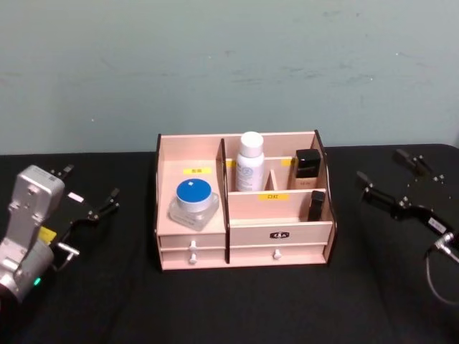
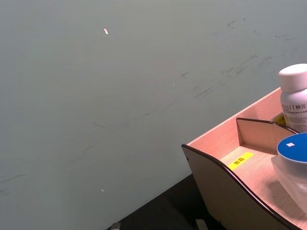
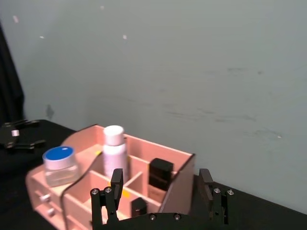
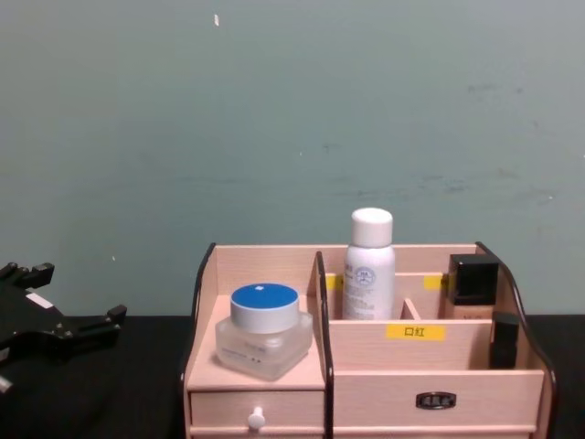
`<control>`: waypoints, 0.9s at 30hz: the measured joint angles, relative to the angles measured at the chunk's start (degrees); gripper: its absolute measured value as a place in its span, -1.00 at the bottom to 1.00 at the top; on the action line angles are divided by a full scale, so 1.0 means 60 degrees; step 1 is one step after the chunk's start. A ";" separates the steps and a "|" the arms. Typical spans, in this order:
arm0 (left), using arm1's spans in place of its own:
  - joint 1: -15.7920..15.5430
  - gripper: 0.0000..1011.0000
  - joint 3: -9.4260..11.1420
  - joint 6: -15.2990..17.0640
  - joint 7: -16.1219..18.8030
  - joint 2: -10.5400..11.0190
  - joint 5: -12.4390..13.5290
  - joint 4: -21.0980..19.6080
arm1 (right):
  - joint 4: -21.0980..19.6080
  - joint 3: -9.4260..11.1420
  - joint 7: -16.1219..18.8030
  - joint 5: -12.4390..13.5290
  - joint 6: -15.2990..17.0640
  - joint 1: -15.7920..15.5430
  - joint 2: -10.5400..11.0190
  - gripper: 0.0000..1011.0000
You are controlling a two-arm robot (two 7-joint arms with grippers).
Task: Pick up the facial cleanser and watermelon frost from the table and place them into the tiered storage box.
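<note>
The tiered storage box (image 1: 280, 224) stands at the table's middle. The facial cleanser (image 1: 250, 161) is upright in its rear middle compartment, and the watermelon frost (image 1: 194, 203) sits on the left tier with its blue lid up. From the chest view, the cleanser (image 4: 369, 265) rises to the right of the jar (image 4: 264, 331). My left gripper (image 1: 90, 188) hovers open to the left of the box, holding nothing. My right gripper (image 1: 386, 170) is open to the right of the box, also holding nothing. In the right wrist view its fingers (image 3: 116, 181) frame the box (image 3: 178, 184) from a distance.
A dark square-capped bottle (image 1: 307, 163) and a small dark tube (image 1: 316, 205) occupy the box's right compartments. Three white-knobbed drawers (image 1: 192, 256) face me. Black cloth (image 1: 237, 308) covers the table, and a grey-green wall (image 1: 229, 64) stands close behind.
</note>
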 joint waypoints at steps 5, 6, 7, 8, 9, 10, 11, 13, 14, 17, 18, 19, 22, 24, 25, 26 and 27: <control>0.0000 1.00 0.0000 0.0000 0.0000 0.0000 0.0000 -0.0001 | 0.0528 -0.0152 0.0010 -0.0208 0.0151 0.0572 -0.0299 0.98; -0.0001 1.00 0.0000 0.0000 0.0000 0.0000 0.0000 -0.0001 | 0.0674 -0.0231 0.0002 -0.0280 0.0213 0.0756 -0.0423 0.98; 0.0000 1.00 0.0000 0.0000 0.0000 0.0000 0.0000 0.0000 | 0.0725 -0.0265 -0.0001 -0.0307 0.0234 0.0822 -0.0473 0.98; 0.0000 1.00 0.0000 0.0000 0.0000 0.0000 0.0001 -0.0001 | 0.0842 -0.0367 -0.0021 -0.0387 0.0286 0.0986 -0.0617 0.98; 0.0000 1.00 -0.0001 0.0000 0.0001 0.0000 0.0000 -0.0001 | 0.0842 -0.0367 -0.0021 -0.0387 0.0286 0.0986 -0.0617 0.98; 0.0000 1.00 0.0000 0.0000 0.0000 0.0000 0.0000 -0.0001 | 0.0938 -0.0453 -0.0032 -0.0457 0.0321 0.1118 -0.0732 0.98; 0.0000 1.00 0.0000 0.0000 0.0000 0.0000 0.0001 -0.0001 | 0.0992 -0.0504 -0.0032 -0.0496 0.0344 0.1192 -0.0792 0.98; 0.0000 1.00 0.0000 0.0000 0.0000 0.0000 0.0001 -0.0002 | 0.1152 -0.0678 -0.0023 -0.0598 0.0401 0.1413 -0.0960 0.98; -0.0001 1.00 0.0000 0.0000 0.0000 0.0000 0.0000 -0.0001 | 0.1205 -0.0735 -0.0010 -0.0637 0.0425 0.1492 -0.1012 0.98; 0.0000 1.00 0.0000 0.0000 0.0000 0.0000 0.0000 0.0000 | 0.1502 -0.0958 0.0055 -0.0781 0.0512 0.1871 -0.1247 0.98; 0.0000 1.00 0.0000 0.0000 0.0000 0.0000 0.0000 -0.0001 | 0.1502 -0.0958 0.0055 -0.0781 0.0512 0.1871 -0.1247 0.98; 0.0000 1.00 0.0000 0.0000 0.0000 0.0000 0.0000 -0.0001 | 0.1597 -0.1025 0.0071 -0.0829 0.0536 0.2007 -0.1319 0.98; 0.0000 1.00 -0.0001 0.0000 0.0000 0.0000 0.0001 -0.0001 | 0.1738 -0.1112 0.0104 -0.0892 0.0571 0.2186 -0.1420 0.98; 0.0000 1.00 0.0000 0.0000 0.0000 0.0000 0.0001 -0.0001 | 0.1841 -0.1181 0.0131 -0.0943 0.0597 0.2316 -0.1499 0.98; 0.0000 1.00 0.0000 0.0000 0.0000 0.0000 0.0000 -0.0001 | 0.1863 -0.1199 0.0139 -0.0953 0.0602 0.2347 -0.1519 0.98; 0.0000 1.00 0.0000 0.0000 0.0000 0.0000 0.0000 -0.0001 | 0.1895 -0.1227 0.0158 -0.0968 0.0609 0.2391 -0.1551 0.98; 0.0000 1.00 0.0000 0.0000 0.0000 0.0000 0.0001 -0.0001 | 0.1913 -0.1239 0.0172 -0.0973 0.0611 0.2410 -0.1563 0.98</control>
